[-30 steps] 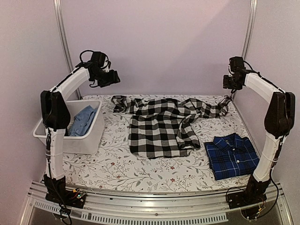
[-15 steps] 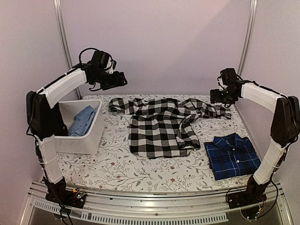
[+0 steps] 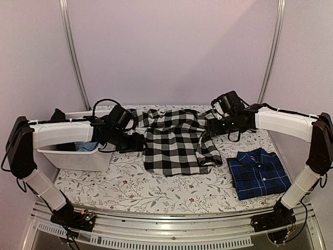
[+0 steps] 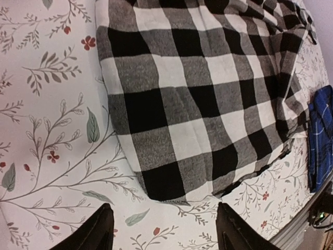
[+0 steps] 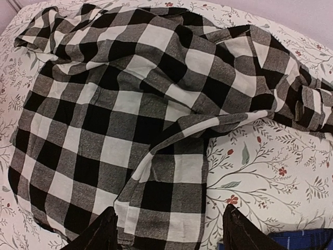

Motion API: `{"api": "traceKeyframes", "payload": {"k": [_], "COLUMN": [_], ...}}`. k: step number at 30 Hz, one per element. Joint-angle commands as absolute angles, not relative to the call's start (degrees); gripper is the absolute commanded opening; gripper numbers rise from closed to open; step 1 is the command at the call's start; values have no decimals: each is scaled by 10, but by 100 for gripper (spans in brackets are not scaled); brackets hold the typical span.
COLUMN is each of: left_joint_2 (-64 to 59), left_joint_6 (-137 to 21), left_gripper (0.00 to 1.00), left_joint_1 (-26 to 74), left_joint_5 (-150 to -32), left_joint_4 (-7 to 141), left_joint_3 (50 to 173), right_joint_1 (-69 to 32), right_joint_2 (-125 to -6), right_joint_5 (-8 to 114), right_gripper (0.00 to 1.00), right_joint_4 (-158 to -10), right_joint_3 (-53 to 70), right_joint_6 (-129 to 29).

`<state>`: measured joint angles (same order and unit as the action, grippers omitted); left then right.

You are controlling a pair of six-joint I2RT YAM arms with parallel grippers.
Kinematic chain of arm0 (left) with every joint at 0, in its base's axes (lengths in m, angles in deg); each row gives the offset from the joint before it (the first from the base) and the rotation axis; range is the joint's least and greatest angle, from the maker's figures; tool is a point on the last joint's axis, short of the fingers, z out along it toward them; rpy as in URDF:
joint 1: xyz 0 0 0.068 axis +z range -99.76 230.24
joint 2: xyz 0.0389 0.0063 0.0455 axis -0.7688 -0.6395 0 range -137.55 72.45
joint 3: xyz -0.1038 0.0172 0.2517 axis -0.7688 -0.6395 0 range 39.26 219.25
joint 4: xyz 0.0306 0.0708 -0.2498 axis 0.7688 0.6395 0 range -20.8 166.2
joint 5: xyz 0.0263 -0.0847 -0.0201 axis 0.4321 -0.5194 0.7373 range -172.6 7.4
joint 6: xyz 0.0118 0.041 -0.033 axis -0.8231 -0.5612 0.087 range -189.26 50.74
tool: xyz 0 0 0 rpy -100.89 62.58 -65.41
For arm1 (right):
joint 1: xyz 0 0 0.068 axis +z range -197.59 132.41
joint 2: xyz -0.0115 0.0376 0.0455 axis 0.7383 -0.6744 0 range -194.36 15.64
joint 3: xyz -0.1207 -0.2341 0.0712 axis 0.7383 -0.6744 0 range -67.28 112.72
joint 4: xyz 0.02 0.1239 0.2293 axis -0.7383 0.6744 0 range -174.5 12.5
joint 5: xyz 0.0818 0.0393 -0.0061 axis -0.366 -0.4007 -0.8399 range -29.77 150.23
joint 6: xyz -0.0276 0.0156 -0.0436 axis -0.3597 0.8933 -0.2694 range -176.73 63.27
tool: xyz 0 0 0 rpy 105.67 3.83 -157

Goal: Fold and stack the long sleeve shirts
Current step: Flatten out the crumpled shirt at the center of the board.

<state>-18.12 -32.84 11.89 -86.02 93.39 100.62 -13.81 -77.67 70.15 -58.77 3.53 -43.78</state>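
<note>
Found black-and-white check shirt (image 3: 174,146) spread over the far middle of the table (image 3: 130,190), hem toward the near edge. Not yet folded. Noted bunched sleeve (image 3: 139,112) at far left and other sleeve (image 3: 208,147) stretched out to the far right, the shirt's right side edge folded over. Found navy plaid shirt (image 3: 258,173) folded at near right, just beside the check one; likely the base of the stack.

Saw left claw (image 3: 134,141) low, just beside the shirt's left edge, spread wide and holding nothing. Wrist view: near-left hem corner just ahead of its fingertips (image 4: 101,229). Saw right claw (image 3: 217,126) above the shirt's right shoulder area, likewise spread wide and empty.

Judged step: taking hold of both sides for a fold.

To do it well:
- Pinch at the cloth edges, low to the table.
- Take every layer where the right side edge is folded over.
- Lift level on both sides, else a skewed crease.
- Probably bring the bunched sleeve inward first.
- Keep clear of the navy plaid shirt.
</note>
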Motion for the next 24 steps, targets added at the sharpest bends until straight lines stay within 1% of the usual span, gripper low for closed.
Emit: {"api": "traceKeyframes", "payload": {"k": [1,3,5,11,14,16,19,22,24], "left_joint_2": [-143,-145,-159,-216,-244,-259,-276,-285,-289], "left_joint_6": [-255,-237,-229,-228,-233,-235,-236,-235,-233], "left_gripper": [64,61,60,54,51,47,44,43,43], "left_joint_1": [96,86,74,55,50,48,41,33,33], "left_joint_5": [-861,-874,-868,-861,-844,-845,-819,-777,-780], "left_joint_4": [869,844,838,823,829,830,851,880,877], "left_joint_3": [942,917,913,930,944,952,968,977,972], "right_joint_1": [-93,-73,-61,-23,-13,-10,-8,-6,-4], "right_joint_2": [-775,-785,-797,-833,-843,-851,-869,-885,-898], "right_joint_5": [689,683,677,675,673,675,684,681,685], "right_gripper": [64,61,57,43,38,36,34,33,32], "right_joint_4": [-600,-608,-610,-614,-623,-627,-628,-636,-634], "right_joint_3": [23,15,12,-2,-14,-16,-14,-14,-11], "right_joint_6": [-410,-400,-392,-359,-347,-345,-346,-346,-346]}}
